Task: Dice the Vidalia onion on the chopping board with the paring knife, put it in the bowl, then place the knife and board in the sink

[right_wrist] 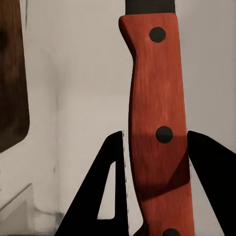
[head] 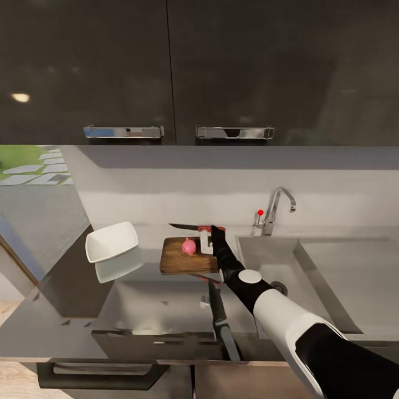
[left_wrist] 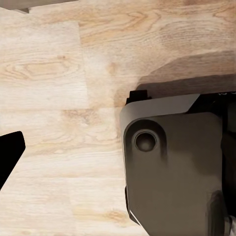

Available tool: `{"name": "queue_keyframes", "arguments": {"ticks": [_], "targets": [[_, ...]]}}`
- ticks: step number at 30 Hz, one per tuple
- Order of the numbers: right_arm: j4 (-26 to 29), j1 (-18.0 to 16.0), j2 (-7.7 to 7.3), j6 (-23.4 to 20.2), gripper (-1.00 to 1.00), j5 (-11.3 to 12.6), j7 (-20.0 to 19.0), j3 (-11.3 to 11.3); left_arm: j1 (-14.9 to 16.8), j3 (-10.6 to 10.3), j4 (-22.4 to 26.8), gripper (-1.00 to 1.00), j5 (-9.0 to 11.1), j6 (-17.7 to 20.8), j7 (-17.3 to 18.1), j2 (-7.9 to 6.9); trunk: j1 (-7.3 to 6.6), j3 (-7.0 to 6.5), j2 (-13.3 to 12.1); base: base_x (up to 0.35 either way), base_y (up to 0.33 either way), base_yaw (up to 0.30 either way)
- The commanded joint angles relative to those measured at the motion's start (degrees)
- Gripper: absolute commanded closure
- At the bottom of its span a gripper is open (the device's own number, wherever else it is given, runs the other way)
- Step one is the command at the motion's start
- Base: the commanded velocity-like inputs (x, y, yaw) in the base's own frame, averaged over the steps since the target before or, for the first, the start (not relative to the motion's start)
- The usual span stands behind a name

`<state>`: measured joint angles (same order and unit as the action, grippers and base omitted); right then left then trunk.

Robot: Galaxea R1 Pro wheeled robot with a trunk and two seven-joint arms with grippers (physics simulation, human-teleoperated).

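The right gripper (right_wrist: 157, 147) is reaching over the countertop (head: 160, 305) to the paring knife (head: 191, 227), which is lying just behind the chopping board (head: 185, 257) with its dark blade pointing away from the sink (head: 332, 271). In the right wrist view its two black fingers (right_wrist: 110, 196) are bracketing the red riveted handle (right_wrist: 157, 113), close against both sides; they appear to be clamping on it, likely so the blade can be carried over the board.

The pink Vidalia onion (head: 189, 245) is sitting whole on the board's far part, beside the gripper, so dicing is not yet begun. The white bowl (head: 111, 241) is standing well apart on the board's other side, tilted and holding nothing. The sink basin is showing only its drain (head: 279, 287), beneath the chrome tap (head: 277, 208).

The left wrist view is looking down at pale wood flooring (left_wrist: 59, 98) and a dark part of the robot's body (left_wrist: 172, 162); whether the left claw is apart or together cannot be told.
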<state>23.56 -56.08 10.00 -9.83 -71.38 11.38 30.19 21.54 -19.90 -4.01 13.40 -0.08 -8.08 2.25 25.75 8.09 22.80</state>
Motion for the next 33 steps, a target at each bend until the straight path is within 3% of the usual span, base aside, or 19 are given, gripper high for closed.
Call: {"name": "queue_keyframes", "arguments": {"ticks": [1, 11, 20, 26, 33], "targets": [[-0.13, -0.08, 0.00, -0.55, 1.00, -0.60, 0.21, 0.30, 0.08, -0.49, -0.12, -1.00, 0.49, -0.01, -0.10, 0.04, 0.03, 0.12, 0.12, 0.000, 0.000, 0.000], [-0.92, -0.08, 0.00, -0.16, 1.00, -0.22, 0.08, 0.30, 0.08, -0.49, -0.12, -1.00, 0.48, -0.01, -0.10, 0.04, 0.03, 0.12, 0.12, 0.000, 0.000, 0.000], [-0.96, -0.08, 0.00, 2.43, 1.00, 5.07, -1.01, 0.22, 0.08, -0.49, -0.12, -1.00, 0.48, -0.01, -0.10, 0.04, 0.03, 0.12, 0.12, 0.000, 0.000, 0.000], [0.11, -0.08, 0.00, 4.33, 1.00, 7.27, -8.59, -0.07, 0.08, -0.49, -0.12, -1.00, 0.48, -0.01, -0.10, 0.04, 0.03, 0.12, 0.12, 0.000, 0.000, 0.000], [9.53, -0.08, 0.00, 4.65, 1.00, 7.98, -20.50, -0.31, 0.08, -0.49, -0.12, -1.00, 0.48, -0.01, -0.10, 0.16, 0.03, 0.12, 0.12, 0.000, 0.000, 0.000]]}}
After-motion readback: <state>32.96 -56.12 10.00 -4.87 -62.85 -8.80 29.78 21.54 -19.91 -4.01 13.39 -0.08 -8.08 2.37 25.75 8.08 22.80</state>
